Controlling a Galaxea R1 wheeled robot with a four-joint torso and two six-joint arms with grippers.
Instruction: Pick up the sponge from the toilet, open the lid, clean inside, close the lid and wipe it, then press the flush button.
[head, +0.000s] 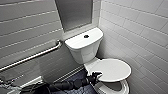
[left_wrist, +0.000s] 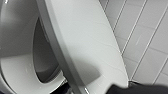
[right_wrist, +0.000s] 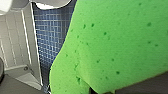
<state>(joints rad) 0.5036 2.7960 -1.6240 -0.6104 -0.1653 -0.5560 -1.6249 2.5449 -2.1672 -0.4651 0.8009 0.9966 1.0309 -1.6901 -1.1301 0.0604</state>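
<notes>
Head view: left gripper (head: 96, 74) met the half-raised lid (head: 113, 70), hold untellable; right gripper (right_wrist: 130, 86) clamped the sponge (right_wrist: 120, 40); a slip there risked slamming the lid onto the toilet (head: 83, 46).

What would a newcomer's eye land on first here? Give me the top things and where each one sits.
The bright green sponge leaps out, looming in the right wrist view over the blue mosaic floor. Next comes the white toilet in the tiled corner, its lid partly raised above the seat, with the left claw at its edge. A metal grab bar runs along the wall beside the tank.
</notes>
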